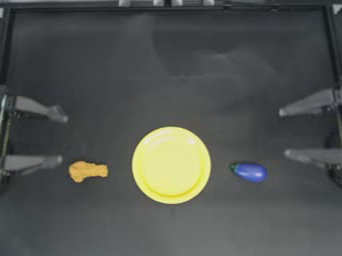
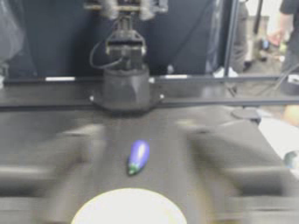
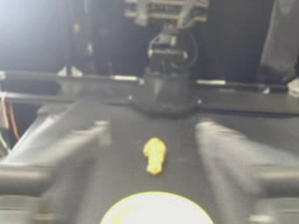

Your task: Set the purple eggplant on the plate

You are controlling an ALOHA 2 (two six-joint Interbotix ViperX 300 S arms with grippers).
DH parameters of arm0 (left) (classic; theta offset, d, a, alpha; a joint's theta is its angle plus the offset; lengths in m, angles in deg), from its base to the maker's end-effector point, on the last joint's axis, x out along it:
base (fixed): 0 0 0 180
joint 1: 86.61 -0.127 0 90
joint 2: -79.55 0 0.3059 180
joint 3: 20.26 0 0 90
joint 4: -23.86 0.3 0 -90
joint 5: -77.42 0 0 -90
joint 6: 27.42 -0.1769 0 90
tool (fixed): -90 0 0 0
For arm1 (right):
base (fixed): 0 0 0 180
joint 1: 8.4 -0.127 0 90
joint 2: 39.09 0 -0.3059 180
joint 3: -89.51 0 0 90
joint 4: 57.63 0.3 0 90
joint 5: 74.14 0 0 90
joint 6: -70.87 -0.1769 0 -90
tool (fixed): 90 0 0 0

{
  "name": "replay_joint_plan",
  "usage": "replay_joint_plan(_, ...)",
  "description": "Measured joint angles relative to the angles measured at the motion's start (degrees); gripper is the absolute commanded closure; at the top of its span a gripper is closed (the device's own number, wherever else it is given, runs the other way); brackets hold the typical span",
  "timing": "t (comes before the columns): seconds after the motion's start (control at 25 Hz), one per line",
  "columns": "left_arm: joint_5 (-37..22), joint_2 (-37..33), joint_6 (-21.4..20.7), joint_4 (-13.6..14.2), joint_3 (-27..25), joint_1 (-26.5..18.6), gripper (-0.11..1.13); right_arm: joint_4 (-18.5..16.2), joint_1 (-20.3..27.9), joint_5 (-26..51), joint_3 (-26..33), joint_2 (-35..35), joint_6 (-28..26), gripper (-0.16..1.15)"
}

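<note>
We find the left gripper (image 1: 61,139) and right gripper (image 1: 284,132) drawn back at opposite table edges, jaws spread wide, holding nothing. The small glossy blue-purple eggplant (image 1: 250,171) lies on the dark table (image 1: 171,70) just beside the large round yellow plate (image 1: 171,165), on its right-arm side. An orange lumpy nugget (image 1: 87,171) lies opposite.

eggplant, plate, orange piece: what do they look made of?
Eggplant: likely hard moulded plastic, glossy; a pale highlight sits on its blue-purple skin. Plate: probably smooth plastic, one flat yellow with a soft sheen near its rim; melamine is possible. Orange piece: lumpy and matte with no shine, perhaps foam or rubbery plastic; cannot tell. Both grippers are parked apart at the table's sides.
</note>
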State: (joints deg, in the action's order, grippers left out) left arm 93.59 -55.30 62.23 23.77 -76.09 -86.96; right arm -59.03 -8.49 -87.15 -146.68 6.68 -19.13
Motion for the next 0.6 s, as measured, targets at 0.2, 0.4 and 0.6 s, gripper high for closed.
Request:
replay_joint_plan(0.2,-1.58,-0.09,0.09,0.0,0.0,-0.09,0.0,0.88,0.44,7.03,1.67,0.0,0.0,-0.02)
replay_joint_plan(0.4,-3.25,0.0,0.09,0.0,0.35,-0.35,-0.01,2.72,2.29,24.26,8.0,0.26,-0.26,-0.02)
replay_joint_plan(0.6,-5.19,0.0,0.18,-0.09,1.23,-0.97,-0.01,4.57,3.96,41.4,14.68,3.96,-0.7,-0.02)
